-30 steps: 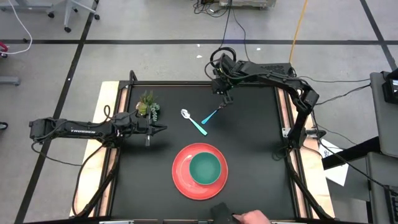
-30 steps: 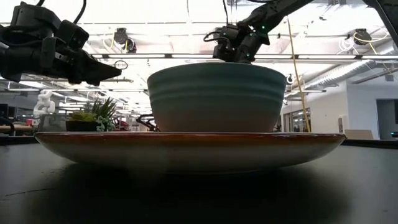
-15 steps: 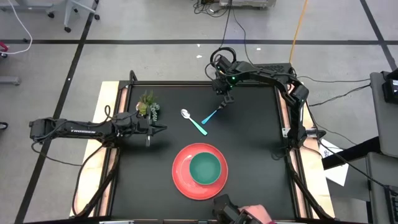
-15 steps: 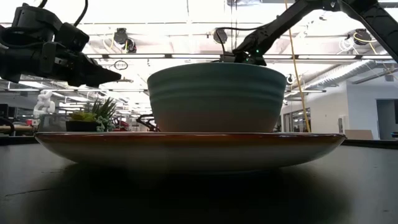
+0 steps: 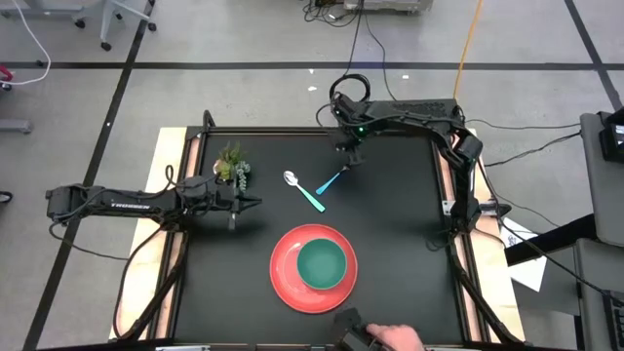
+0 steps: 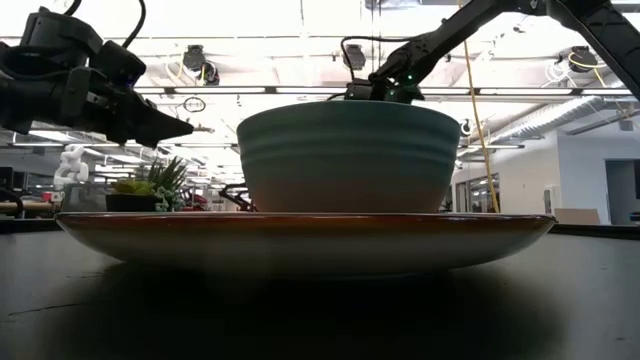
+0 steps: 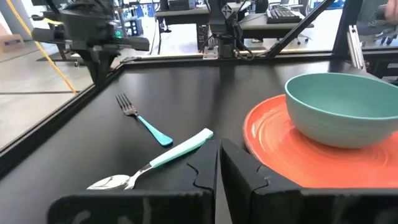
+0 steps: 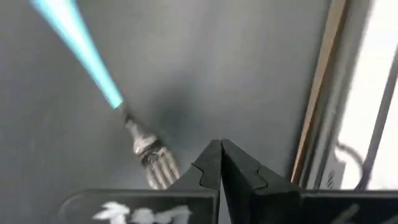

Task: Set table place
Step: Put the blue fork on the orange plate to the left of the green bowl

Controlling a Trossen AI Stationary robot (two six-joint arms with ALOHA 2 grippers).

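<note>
My right gripper, fingers closed on nothing, hangs just over the tines of the fork, whose handle runs away toward the plate.

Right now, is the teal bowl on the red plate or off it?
On it. The bowl sits upright in the middle of the red plate, with the plate's rim showing all around.

One camera looks straight down on the whole desk; another sits at desk-top level, close against the red plate and teal bowl, facing the room. Each wrist camera looks past its own fingers; both show the fork.
</note>
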